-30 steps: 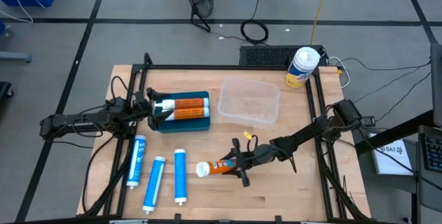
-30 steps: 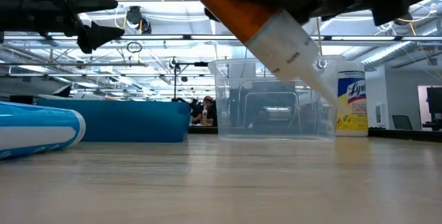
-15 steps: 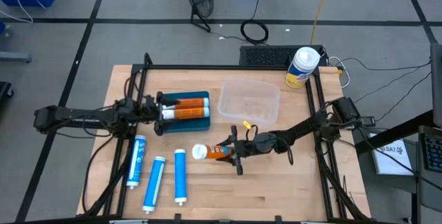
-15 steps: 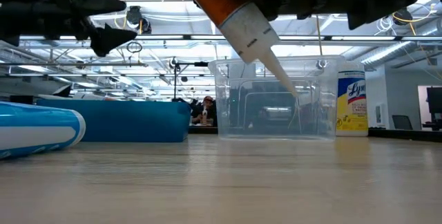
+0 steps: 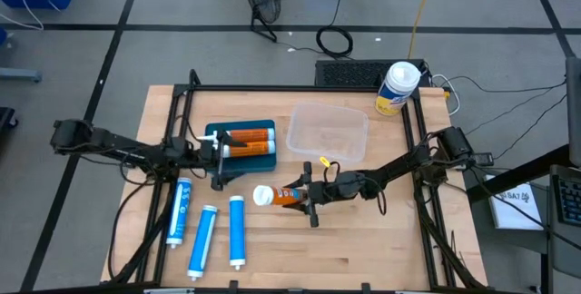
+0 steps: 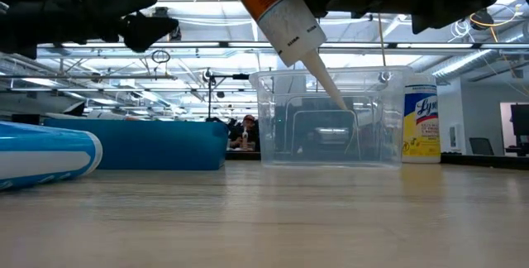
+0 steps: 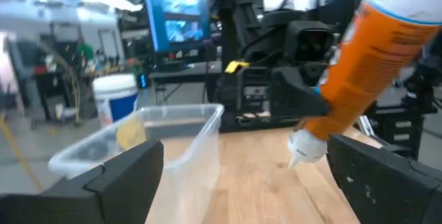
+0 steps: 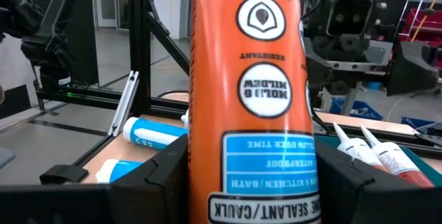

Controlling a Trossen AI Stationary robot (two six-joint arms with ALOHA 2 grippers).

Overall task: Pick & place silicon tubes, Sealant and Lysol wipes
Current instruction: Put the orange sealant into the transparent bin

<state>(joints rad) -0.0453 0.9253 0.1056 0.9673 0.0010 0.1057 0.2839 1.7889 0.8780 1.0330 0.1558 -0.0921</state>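
My right gripper (image 5: 304, 196) is shut on an orange sealant tube (image 5: 280, 195) with a white nozzle, held above the table's middle. My left gripper (image 5: 221, 153) is open and empty at the near side of the blue tray (image 5: 238, 161), where two orange tubes (image 5: 243, 142) lie. Three blue tubes (image 5: 201, 238) lie flat on the near left of the table. The yellow Lysol wipes canister (image 5: 397, 88) stands upright at the far right corner. My right gripper pinches the orange tube's body (image 8: 248, 148) between its two fingers (image 8: 162, 175), toward the nozzle end. The fingers come from the table's right and reach across the tube. The tube is clear of the table, its nozzle (image 6: 326, 86) slanting down.
A clear plastic container (image 5: 327, 133) stands on the far side of the table, between the tray and the canister. A black frame (image 5: 300, 88) runs around the table top. Bare wood shows at the near right (image 5: 363, 249).
My right gripper has carried the orange tube up and toward the table's far edge and a little to the left, the tube staying in its hold with the nozzle slanting down. My left gripper has gone toward the table's near edge and a little to the right.
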